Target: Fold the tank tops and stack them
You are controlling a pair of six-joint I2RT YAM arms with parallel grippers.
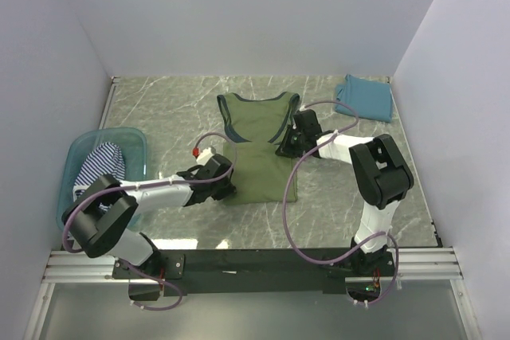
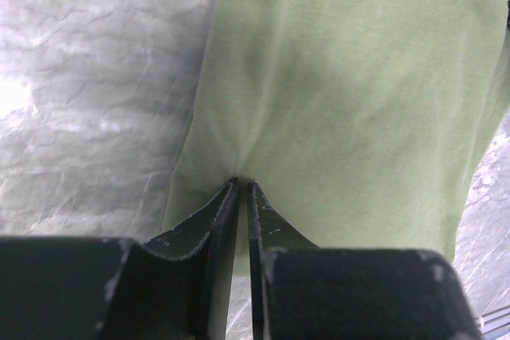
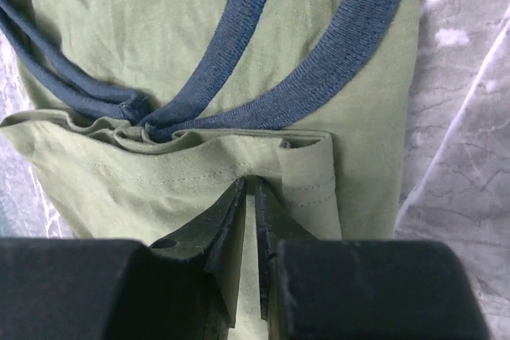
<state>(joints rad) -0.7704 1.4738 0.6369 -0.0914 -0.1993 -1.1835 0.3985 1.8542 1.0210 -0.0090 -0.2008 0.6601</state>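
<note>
Dark-trimmed olive-green tank top (image 1: pixel 259 153) lies partly folded, its hem turned up to the armholes. The left gripper (image 2: pixel 241 185) pinches its 8 o'clock edge and the right gripper (image 3: pixel 250 183) clamps its 3 o'clock fold. Grey marbled table (image 1: pixel 159 109), white walls (image 1: pixel 239 13).

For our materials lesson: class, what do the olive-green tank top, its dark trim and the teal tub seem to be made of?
Olive-green tank top: soft matte knit, probably cotton jersey; it wrinkles and puckers. Dark trim: ribbed knit, fine ridges visible. Teal tub: likely plastic, translucent, smooth rigid rim.
</note>
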